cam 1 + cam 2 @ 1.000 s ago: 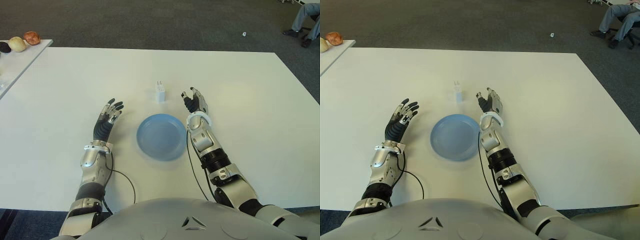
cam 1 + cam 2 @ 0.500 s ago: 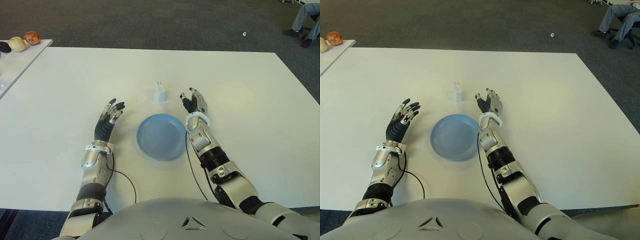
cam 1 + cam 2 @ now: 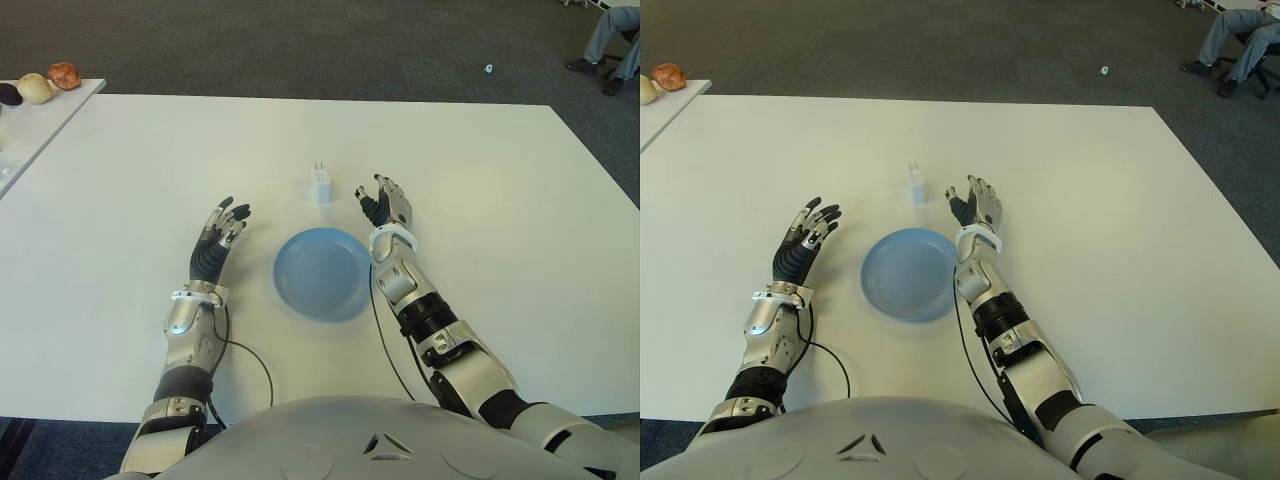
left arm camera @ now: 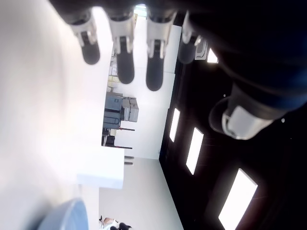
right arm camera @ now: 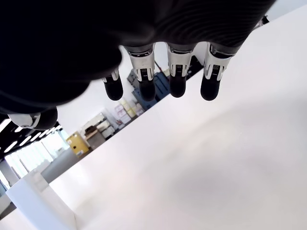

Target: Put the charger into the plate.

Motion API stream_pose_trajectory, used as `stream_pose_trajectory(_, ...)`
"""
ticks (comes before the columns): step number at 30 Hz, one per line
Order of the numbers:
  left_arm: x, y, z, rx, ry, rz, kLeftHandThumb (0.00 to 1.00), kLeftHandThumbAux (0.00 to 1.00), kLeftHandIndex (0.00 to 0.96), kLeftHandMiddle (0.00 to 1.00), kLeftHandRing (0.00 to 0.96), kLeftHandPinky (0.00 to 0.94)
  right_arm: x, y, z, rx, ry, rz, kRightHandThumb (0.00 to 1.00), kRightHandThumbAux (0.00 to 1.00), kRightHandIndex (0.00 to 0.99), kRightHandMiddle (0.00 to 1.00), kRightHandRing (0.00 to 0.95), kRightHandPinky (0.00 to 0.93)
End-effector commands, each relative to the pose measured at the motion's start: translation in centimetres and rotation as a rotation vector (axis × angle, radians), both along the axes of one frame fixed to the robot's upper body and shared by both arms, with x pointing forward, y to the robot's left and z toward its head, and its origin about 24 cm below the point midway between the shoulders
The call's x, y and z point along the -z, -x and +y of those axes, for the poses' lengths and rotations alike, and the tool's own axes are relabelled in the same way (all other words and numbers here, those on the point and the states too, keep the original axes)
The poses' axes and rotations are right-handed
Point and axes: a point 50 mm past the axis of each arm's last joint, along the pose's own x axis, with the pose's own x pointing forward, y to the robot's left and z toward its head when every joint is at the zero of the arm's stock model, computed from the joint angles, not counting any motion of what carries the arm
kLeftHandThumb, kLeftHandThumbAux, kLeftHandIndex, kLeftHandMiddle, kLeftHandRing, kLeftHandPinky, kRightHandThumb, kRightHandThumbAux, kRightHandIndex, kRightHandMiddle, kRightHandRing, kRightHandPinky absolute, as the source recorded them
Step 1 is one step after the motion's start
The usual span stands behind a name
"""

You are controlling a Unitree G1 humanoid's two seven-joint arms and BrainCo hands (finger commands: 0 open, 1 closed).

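A small white charger (image 3: 320,184) stands on the white table (image 3: 480,180) with its prongs pointing up. The round blue plate (image 3: 322,273) lies nearer to me, just in front of the charger. My right hand (image 3: 385,203) hovers to the right of the charger, fingers spread and holding nothing; a gap separates it from the charger. In the right wrist view the charger (image 5: 38,203) shows as a white block apart from the fingertips (image 5: 177,86). My left hand (image 3: 222,228) shows left of the plate, fingers spread, empty.
A second white table (image 3: 40,130) at the far left carries a few round fruit-like items (image 3: 45,85). A seated person's legs (image 3: 610,40) show at the far right on the dark carpet. Thin cables trail from both forearms across the table.
My right hand has crept slightly left, closing on the charger. The left hand has barely shifted. Charger and plate have not moved.
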Motion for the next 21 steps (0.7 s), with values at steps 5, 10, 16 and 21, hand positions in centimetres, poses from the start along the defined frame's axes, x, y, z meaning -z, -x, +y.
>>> stream_pose_trajectory(5,5.8,5.9,-2.4,-0.014,0.109,0.351,0.0,0.542,0.095,0.208,0.163,0.077,-0.7,-0.4,1.1,-0.007,-0.021,-0.023,0.38,0.138,0.0,0.0,0.0,0.0)
stream_pose_trajectory(10,5.9,6.0,-2.2,-0.023,0.107,0.356,0.0,0.542,0.096,0.211,0.166,0.081,-0.9,-0.6,1.8,-0.02,-0.031,-0.041,0.38,0.135,0.0,0.0,0.0,0.0)
stream_pose_trajectory(16,6.0,6.0,-2.0,-0.033,0.1,0.366,0.0,0.54,0.095,0.21,0.166,0.083,-1.3,-0.8,3.3,-0.04,-0.074,-0.049,0.387,0.134,0.0,0.0,0.0,0.0)
stream_pose_trajectory(21,6.1,6.1,-1.8,-0.035,0.101,0.377,0.0,0.543,0.1,0.212,0.171,0.107,-1.9,-0.9,4.8,-0.067,-0.16,-0.039,0.403,0.147,0.0,0.0,0.0,0.0)
